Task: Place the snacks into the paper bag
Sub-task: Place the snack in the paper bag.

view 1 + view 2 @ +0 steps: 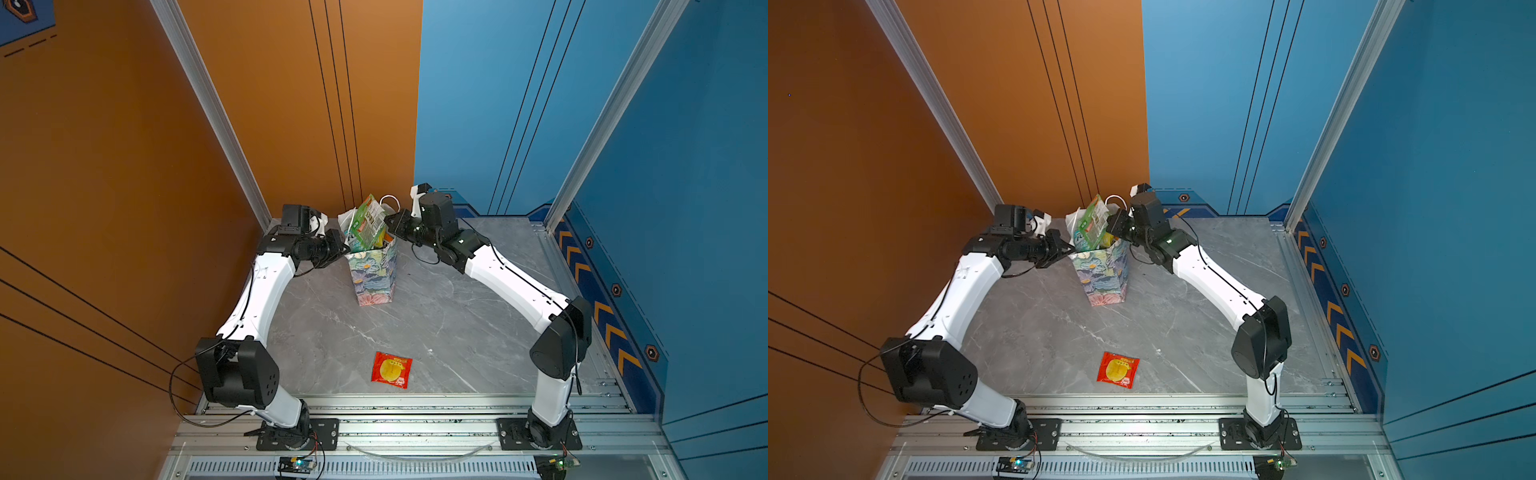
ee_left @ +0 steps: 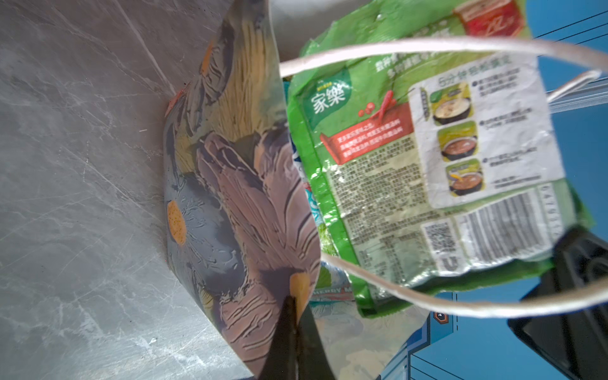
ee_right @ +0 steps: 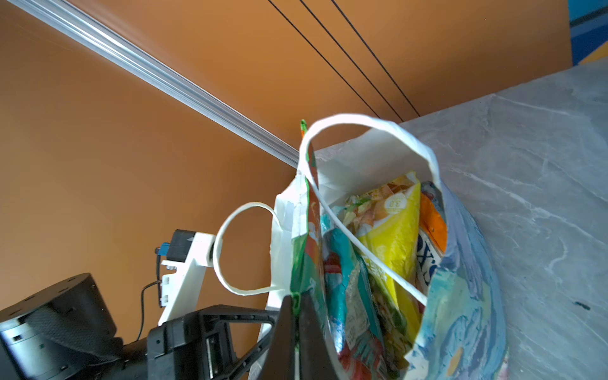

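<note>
Snacks (image 3: 388, 237) filled the paper bag (image 1: 374, 278), its rim pinched by the left claw (image 2: 293, 301), likely for steadiness, while the right claw (image 3: 297, 297) clamped the protruding green pouch (image 1: 365, 220); one sachet (image 1: 392, 369) lay on the counter (image 1: 457, 332).

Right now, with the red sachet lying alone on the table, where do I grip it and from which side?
Pinch the red sachet by one corner, coming steeply down from above. It lies flat on the table, clear of the paper bag, so no side is raised; a corner probably lifts easiest.
</note>
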Robot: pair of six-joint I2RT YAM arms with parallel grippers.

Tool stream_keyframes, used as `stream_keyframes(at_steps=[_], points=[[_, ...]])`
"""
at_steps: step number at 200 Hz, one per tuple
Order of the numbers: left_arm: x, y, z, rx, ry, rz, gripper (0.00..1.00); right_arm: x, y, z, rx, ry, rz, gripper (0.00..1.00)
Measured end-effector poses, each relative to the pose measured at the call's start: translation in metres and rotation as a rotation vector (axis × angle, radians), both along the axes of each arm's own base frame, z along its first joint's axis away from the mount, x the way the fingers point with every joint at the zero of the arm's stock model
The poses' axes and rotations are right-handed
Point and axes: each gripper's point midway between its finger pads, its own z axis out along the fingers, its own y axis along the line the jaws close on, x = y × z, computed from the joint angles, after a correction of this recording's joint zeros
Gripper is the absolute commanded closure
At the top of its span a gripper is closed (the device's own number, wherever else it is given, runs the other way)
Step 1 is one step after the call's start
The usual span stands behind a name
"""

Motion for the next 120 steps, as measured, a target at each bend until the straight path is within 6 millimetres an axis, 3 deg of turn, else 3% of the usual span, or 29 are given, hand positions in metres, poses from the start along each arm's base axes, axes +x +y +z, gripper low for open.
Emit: stream_keyframes(at_steps=[17, 32, 73, 120], points=[[0.0, 0.0, 0.0, 0.0, 0.0, 0.0, 1.0, 0.0, 0.0, -0.009, -0.004, 0.014, -0.013, 1.0], [0.0, 0.0, 0.0, 0.0, 0.0, 0.0, 1.0, 0.0, 0.0, -0.016, -0.011, 0.028, -0.025, 0.93], [0.0, 0.0, 0.0, 0.0, 0.0, 0.0, 1.0, 0.0, 0.0, -0.02, -0.006, 0.046, -0.05, 0.6], [0.0, 0.0, 0.0, 0.0, 0.0, 0.0, 1.0, -0.009, 0.009, -0.024, -0.046, 0.028, -0.045, 0.59]])
